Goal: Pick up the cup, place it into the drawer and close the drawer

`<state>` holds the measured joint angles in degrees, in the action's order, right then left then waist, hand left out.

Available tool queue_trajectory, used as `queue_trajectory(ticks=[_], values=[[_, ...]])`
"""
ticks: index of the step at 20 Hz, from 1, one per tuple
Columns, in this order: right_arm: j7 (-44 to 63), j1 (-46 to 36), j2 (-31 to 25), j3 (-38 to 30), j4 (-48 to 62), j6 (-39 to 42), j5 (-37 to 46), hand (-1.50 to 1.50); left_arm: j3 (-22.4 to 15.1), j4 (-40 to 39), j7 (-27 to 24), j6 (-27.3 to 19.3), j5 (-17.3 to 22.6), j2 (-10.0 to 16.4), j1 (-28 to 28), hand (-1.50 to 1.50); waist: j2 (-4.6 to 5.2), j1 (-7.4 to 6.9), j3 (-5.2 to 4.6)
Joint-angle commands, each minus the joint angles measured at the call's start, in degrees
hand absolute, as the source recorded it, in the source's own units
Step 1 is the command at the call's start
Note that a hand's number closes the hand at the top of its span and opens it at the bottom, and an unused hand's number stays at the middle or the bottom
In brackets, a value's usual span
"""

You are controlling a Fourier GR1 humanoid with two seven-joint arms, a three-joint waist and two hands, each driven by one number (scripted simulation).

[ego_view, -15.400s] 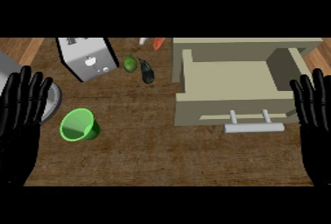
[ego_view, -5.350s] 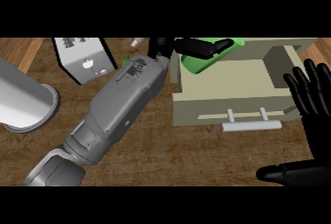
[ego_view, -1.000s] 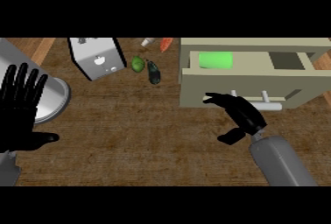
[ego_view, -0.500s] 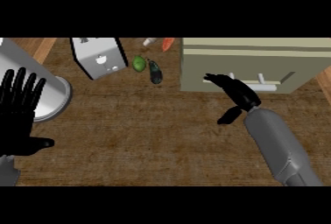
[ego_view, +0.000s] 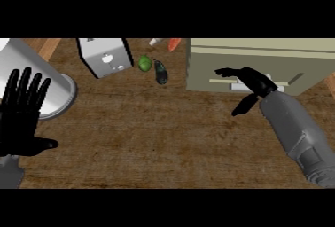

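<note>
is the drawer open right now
No, the drawer is fully in, with only its front face showing and no cavity visible, and the right hand is at its front.

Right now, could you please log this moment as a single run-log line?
step: close drawer | drawer: looks shut | cup: not visible | right hand: open, by handle | left hand: open, resting left edge

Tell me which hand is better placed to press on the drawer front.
Right. The right hand is at the drawer front, by its handle. The left hand rests open at the view's left edge, far from it.
</note>
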<state>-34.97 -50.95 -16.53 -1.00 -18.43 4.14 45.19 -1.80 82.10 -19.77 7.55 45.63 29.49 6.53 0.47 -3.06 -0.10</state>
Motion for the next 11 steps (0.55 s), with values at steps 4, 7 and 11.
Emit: queue_trajectory(ticks=[4, 7, 11], values=[[3.46, -7.02, -2.67, -2.68, 7.01, -1.17, -0.08, -1.50, -0.81, -1.30, 0.25, 0.44, -1.89, -0.69, 1.66, -1.50, 1.56, -1.24, 0.28], [1.08, -5.65, -3.58, -2.74, 8.52, -1.27, 0.06, -1.50, -0.12, -0.59, -1.07, -0.12, -2.60, -1.08, 0.39, -1.50, 1.35, -1.42, 0.30], [1.58, -7.75, -4.40, -3.34, 9.00, -0.38, -0.38, -1.50, -1.59, -0.67, -0.99, -1.96, -4.28, -2.83, 2.37, -1.50, 1.51, -1.47, 0.31]])
